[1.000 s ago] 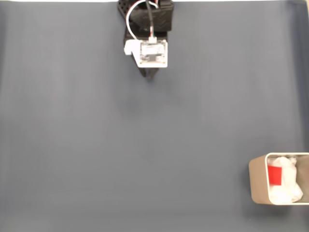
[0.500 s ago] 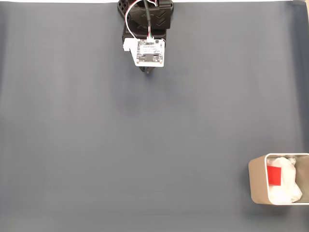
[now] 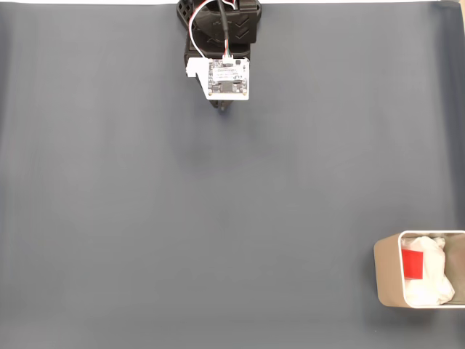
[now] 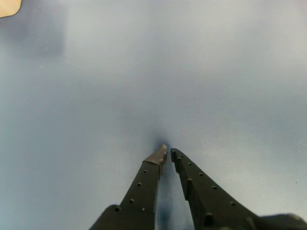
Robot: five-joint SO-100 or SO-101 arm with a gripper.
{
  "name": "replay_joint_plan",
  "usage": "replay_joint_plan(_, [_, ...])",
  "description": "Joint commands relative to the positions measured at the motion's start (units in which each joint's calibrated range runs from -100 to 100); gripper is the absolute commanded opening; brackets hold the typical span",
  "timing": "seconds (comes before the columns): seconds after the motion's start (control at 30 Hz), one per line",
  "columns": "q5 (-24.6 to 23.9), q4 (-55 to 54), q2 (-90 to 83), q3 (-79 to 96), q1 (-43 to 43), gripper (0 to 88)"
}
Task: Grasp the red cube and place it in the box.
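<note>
Slate-blue matting covers the whole bench (image 3: 145,218), smooth and matte, with a thin strip of paler ground showing along the top edge of the fixed view; nothing of the wider room is visible beyond that strip. At top centre of the fixed view sits my arm, folded back near its base, a small white circuit board and looped white cable on its upper side. My hand (image 4: 166,153) appears in the wrist view as two dark, perforated fingers whose tips meet or very nearly meet over bare matting; it is clenched and grasps nothing. At the lower right edge of the fixed view stands the box (image 3: 387,270), beige-walled and partly cut off by the frame, with crumpled white lining (image 3: 436,280) inside. The red cube (image 3: 413,265) lies within the box, against the lining on the side nearest the left wall. A tan corner at the top left of the wrist view may be the same box, though I cannot confirm it. Judged from this arrangement, the placing step is complete and I am at rest well apart from the box. No further grasp seems called for; the next move, if any, is merely to hold this parked pose.
</note>
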Motion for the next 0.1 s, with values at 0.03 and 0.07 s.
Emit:
replay_joint_plan(0.03, [0.3, 1.1, 0.1, 0.5, -0.1, 0.5])
replay_joint_plan(0.07, [0.3, 1.1, 0.1, 0.5, -0.1, 0.5])
